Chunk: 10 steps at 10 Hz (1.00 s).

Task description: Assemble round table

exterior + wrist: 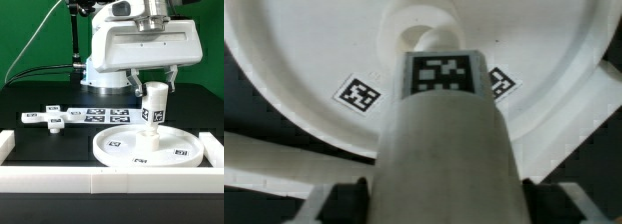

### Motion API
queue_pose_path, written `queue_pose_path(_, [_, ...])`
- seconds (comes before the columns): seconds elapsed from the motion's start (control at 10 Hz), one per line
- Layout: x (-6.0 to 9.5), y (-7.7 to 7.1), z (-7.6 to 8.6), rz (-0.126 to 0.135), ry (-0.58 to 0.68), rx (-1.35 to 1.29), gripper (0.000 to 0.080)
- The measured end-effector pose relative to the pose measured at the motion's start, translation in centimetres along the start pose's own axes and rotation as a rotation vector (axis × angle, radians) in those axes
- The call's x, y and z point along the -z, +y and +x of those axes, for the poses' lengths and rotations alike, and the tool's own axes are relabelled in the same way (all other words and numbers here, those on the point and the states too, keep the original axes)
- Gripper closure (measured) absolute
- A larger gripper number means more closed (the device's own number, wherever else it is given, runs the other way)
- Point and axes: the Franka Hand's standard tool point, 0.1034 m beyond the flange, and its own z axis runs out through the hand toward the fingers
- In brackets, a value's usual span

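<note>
We see the leg (153, 108) upright at the middle of the disc (120, 148), with the tool (153, 90) clenched on its upper part (fingers (335, 205) flank both sides). The disc lies flat on the dark surface (30, 98). The cross (50, 118) lies apart, toward the exterior view's left, near the marker board (108, 113).

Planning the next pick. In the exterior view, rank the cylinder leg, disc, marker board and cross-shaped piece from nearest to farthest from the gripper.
1. cylinder leg: held in the gripper.
2. disc: directly under the leg.
3. marker board: behind the disc, toward the exterior view's left.
4. cross-shaped piece: farthest, on the exterior view's left.
</note>
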Motion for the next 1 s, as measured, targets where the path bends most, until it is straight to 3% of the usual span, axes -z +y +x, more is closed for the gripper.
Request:
queue_pose_path(0.4, [-0.1, 0.5, -0.1, -0.005, 0.002, -0.008, 0.039])
queue_pose_path(1.0, [-1.1, 1.4, -1.9, -0.011, -0.016, -0.034, 0.039])
